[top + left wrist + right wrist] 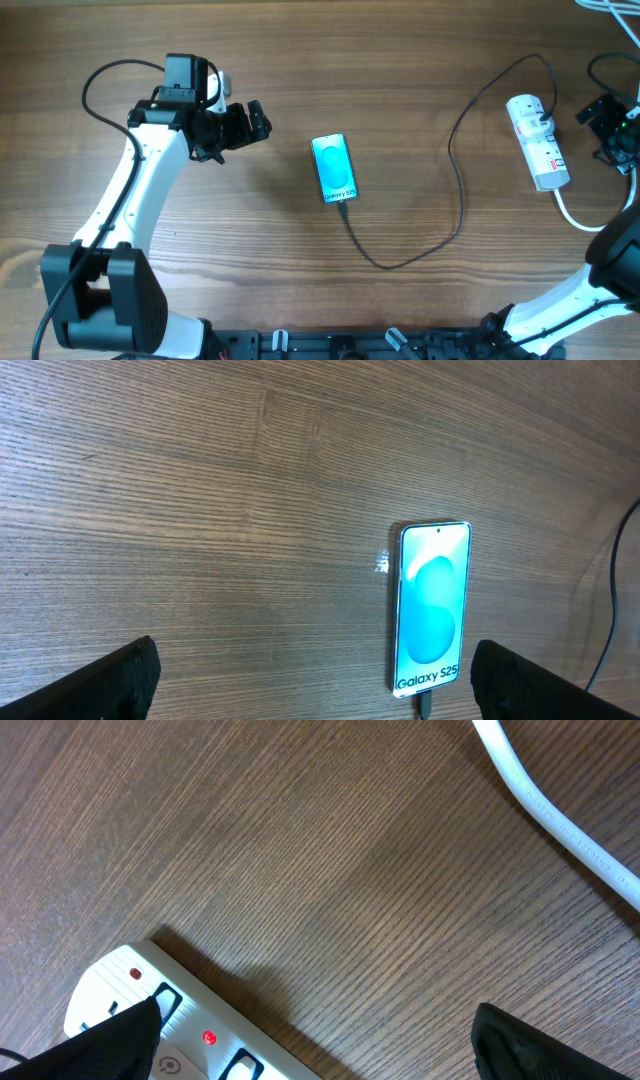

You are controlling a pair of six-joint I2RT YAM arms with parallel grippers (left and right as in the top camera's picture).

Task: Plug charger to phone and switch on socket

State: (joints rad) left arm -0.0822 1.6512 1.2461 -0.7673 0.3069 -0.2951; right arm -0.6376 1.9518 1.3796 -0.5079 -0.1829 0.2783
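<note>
Flat teal-screened smartphone (334, 168) lies clear of the spread left fingers (110, 682); far to its other side, spread right fingers (110, 1042) sit beside the white plastic power strip (545, 160).

Lower right of frame: flat rectangular smartphone with teal-blue screen (432, 605) lies face-up on brown wood-grain worktop (200, 480). A thin black charger cable (424, 706) meets its bottom edge. The left tool (315, 685) has its fingers spread wide at the bottom corners, touching nothing.
</note>
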